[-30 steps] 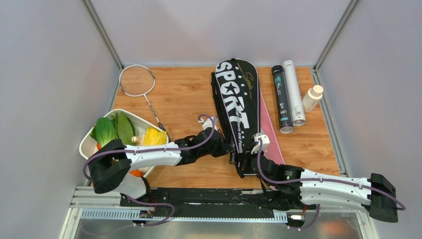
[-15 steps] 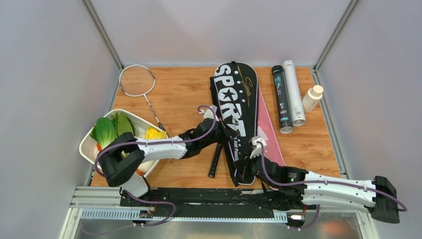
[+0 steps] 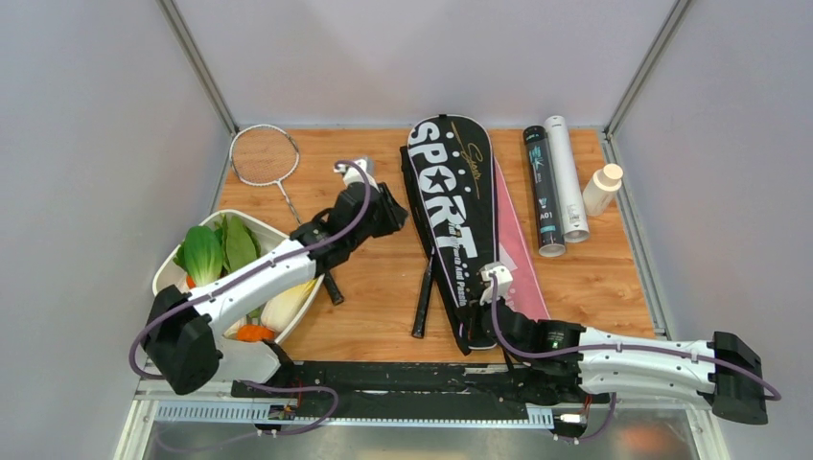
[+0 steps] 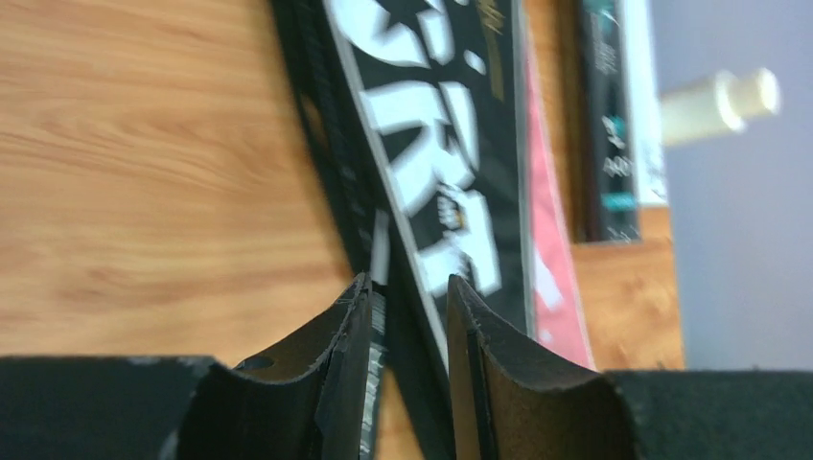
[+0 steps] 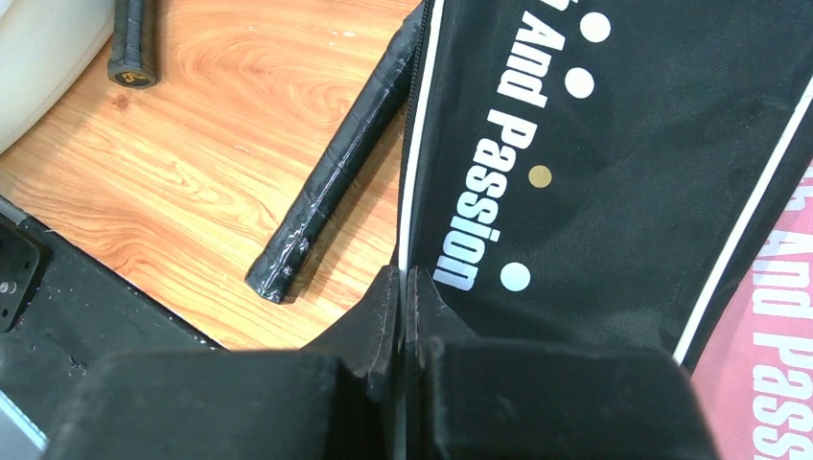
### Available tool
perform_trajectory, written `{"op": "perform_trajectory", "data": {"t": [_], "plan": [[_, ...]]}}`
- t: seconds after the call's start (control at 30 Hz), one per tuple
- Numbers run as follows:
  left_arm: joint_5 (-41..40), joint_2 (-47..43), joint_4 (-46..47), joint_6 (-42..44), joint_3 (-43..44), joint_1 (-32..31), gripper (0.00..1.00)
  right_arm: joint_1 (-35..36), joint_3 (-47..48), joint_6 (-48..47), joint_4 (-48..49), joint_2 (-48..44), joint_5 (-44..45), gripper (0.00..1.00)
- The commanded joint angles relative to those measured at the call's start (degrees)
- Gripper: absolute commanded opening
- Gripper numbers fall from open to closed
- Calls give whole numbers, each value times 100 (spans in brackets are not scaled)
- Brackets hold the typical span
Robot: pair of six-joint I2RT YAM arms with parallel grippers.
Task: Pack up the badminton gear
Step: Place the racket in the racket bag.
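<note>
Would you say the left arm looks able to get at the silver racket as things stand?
Probably yes: the left gripper is open, and the silver racket lies uncovered close beside that arm, with nothing standing between. Only the arm itself crosses its shaft.

Bright, even overhead light, shadows soft and short; top view sharp; left wrist view motion-blurred beyond the left gripper's fingers [image 4: 331, 383]; right wrist view crisp on the black bag [image 5: 614, 172] ahead of the right gripper's dark, soft-focus fingers [image 5: 379, 326].

The top camera overlooks the table [image 3: 374, 278]; wrist cameras sit close behind left gripper [image 4: 407, 287] and right gripper [image 5: 405, 278], both facing the black SPORT bag [image 3: 458, 206].
</note>
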Motion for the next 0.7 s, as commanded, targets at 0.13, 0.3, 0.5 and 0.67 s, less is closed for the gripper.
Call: {"op": "perform_trajectory", "data": {"t": [0.13,0.3,0.5,0.67], "plan": [[885,1022,-260,969,410,1413,40,-8,193,-119,167,-190,274,0],[1583,2045,866,934,421,1513,40,-13,182,-114,175,-276,264,0],[2175,2946,2137,565,454,1530,42,-21,124,-74,203,-251,208,0],[2536,3546,3003,239,520,1530,49,-22,37,-14,222,-270,203,0]]}}
